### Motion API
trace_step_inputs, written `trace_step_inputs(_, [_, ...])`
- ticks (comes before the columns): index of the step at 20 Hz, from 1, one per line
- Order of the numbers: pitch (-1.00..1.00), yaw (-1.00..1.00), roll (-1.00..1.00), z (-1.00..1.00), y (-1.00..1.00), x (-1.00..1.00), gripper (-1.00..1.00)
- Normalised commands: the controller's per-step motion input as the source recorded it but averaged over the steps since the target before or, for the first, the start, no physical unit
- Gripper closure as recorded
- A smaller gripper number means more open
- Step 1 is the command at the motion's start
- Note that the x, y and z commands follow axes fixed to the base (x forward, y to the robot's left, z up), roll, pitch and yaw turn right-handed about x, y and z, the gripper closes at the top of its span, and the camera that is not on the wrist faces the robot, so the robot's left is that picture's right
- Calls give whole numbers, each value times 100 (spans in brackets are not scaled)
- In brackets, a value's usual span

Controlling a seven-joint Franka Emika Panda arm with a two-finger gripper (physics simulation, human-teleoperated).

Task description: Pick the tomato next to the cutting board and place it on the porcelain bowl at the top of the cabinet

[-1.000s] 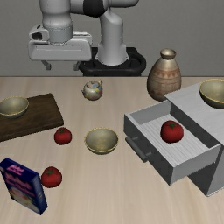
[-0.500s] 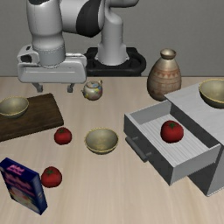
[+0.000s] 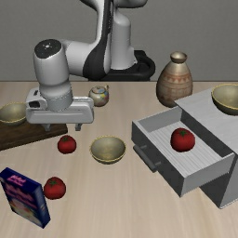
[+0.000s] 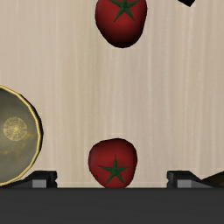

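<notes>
At the exterior view's left, a dark cutting board (image 3: 17,137) lies on the table (image 3: 121,204) with a small bowl (image 3: 11,113) on it. Below it in the frame stands a blue box (image 3: 22,195) with a second tomato (image 3: 54,188) beside it. The tomato (image 3: 67,144) we are after sits on the table just beside the board's right edge. The gripper (image 3: 59,123) hangs directly above it, with its jaws spread wide and holding nothing. In the wrist view this tomato (image 4: 112,164) lies between the two fingertips, and neither touches it.

In our judgement the task is at the approach. The grasp, the lift and the carry across the table are all left to do.

Moving right, we see an olive bowl (image 3: 108,149) at centre, a teapot (image 3: 98,94) behind it and a brown vase (image 3: 174,80). At the exterior view's right is the grey cabinet (image 3: 206,119), its drawer (image 3: 186,165) pulled out with a third tomato (image 3: 183,139) inside. The porcelain bowl (image 3: 226,98) waits on the cabinet's top.

The table is pale wood grain, and a plain grey wall (image 3: 204,33) stands behind it.
</notes>
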Motion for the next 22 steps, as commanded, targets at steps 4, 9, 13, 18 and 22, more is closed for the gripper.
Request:
trace_step_inputs(4, [0,0,0,-75,0,-25,-100])
trace_step_inputs(9, [0,0,0,-100,0,0,-100])
trace_step_inputs(13, [0,0,0,-25,-25,-50,-100])
trace_step_inputs(18, [0,0,0,0,0,0,100])
trace_step_inputs(22, [0,0,0,0,0,0,100])
